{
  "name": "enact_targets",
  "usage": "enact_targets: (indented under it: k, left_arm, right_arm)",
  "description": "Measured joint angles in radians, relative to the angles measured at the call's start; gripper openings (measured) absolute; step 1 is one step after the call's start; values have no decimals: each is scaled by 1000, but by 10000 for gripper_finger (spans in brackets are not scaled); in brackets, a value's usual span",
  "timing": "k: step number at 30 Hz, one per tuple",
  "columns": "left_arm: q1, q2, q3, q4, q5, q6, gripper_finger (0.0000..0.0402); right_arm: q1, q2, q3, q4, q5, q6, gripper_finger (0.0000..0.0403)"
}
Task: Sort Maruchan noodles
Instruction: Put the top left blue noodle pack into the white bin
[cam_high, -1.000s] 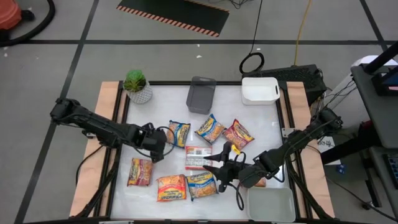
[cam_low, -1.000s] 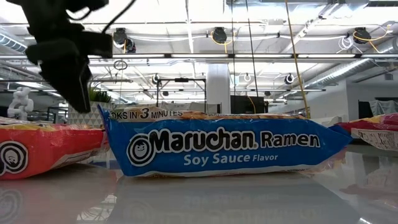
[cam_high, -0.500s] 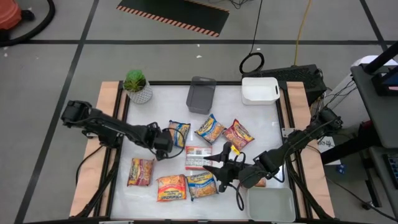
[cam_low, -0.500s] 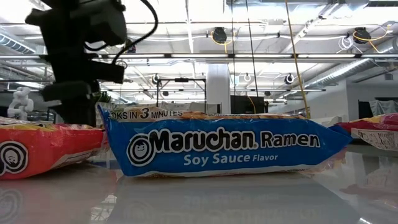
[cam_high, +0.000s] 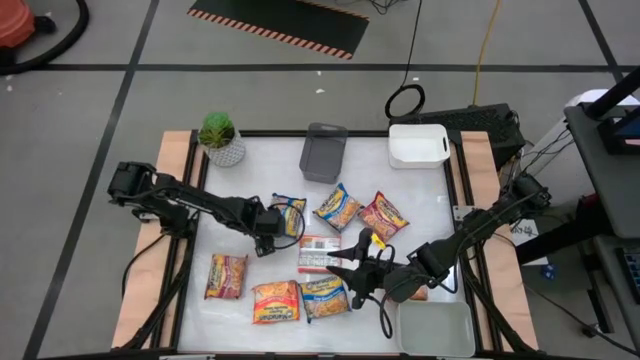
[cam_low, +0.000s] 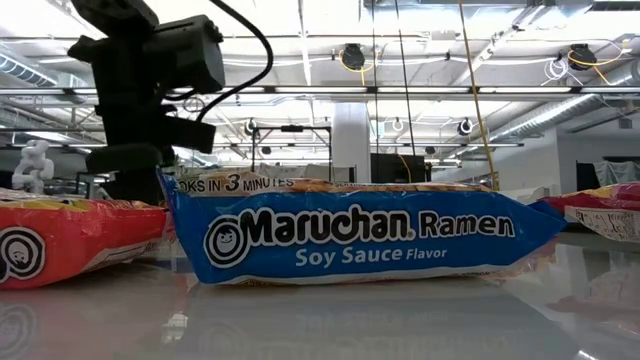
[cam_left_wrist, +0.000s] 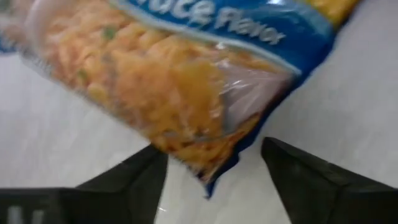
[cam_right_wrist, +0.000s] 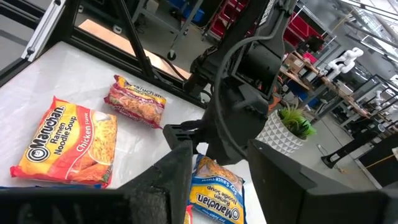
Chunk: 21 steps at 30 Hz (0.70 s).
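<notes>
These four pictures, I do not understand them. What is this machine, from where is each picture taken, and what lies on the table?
It is a robot with two dark arms at a white table; each arm ends in a two-finger gripper. One picture looks straight down, one looks level across the table top, and two come from cameras on the wrists.

From above, about eight ramen packets lie flat on the table, with a potted plant, a grey tray and two white trays.

The left gripper is down at a blue-and-yellow packet; its wrist picture shows the open fingers on either side of the packet's end, not yet closed. The right gripper waits over the packets near the table's front and holds nothing.
</notes>
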Motion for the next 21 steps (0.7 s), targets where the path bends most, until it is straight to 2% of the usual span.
enact_targets:
  k: [9, 12, 14, 21]
  left_arm:
    - [27, -29, -4, 46, 52, 87, 79]
    - [32, -56, -7, 44, 25, 107, 23]
    - [34, -85, -7, 41, 17, 107, 10]
    - [27, -219, -7, 39, 26, 111, 8]
  right_arm:
    - [0, 0, 0, 0, 1, 0, 151]
    - [0, 0, 0, 0, 1, 0, 151]
    - [0, 0, 0, 0, 1, -5, 151]
    - [1, 0, 0, -1, 5, -110, 151]
